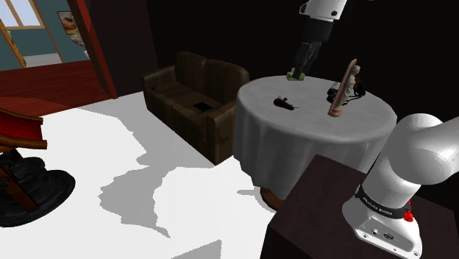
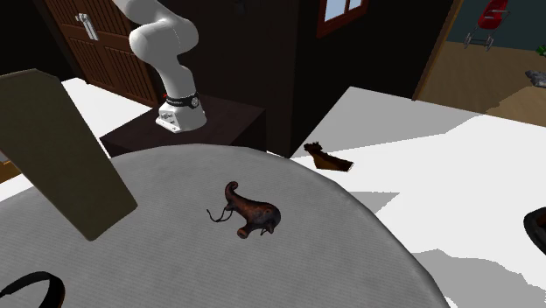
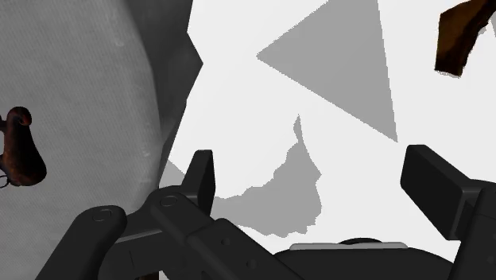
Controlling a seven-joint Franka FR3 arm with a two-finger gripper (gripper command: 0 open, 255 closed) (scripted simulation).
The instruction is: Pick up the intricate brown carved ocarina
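Note:
The ocarina (image 2: pixel 254 213) is a dark brown carved piece with a curled neck and a thin cord. It lies on its side on the round cloth-covered table (image 2: pixel 350 254). In the shoulder view the ocarina (image 1: pixel 284 103) is a small dark shape near the table's middle. My gripper (image 1: pixel 298 71) hangs above the table's far edge, beyond the ocarina and apart from it. In the wrist view my gripper (image 3: pixel 318 179) is open, with only floor between its fingers (image 3: pixel 200 173). The ocarina (image 3: pixel 20 151) lies off to the side of them on the cloth.
A tall slanted brownish slab (image 1: pixel 344 88) stands on the table beside a dark ring-like item (image 1: pixel 336 93). Something small and green (image 1: pixel 295 75) sits under the gripper. A brown sofa (image 1: pixel 195 96) stands to the left of the table. My stand (image 1: pixel 324 213) is at the near side.

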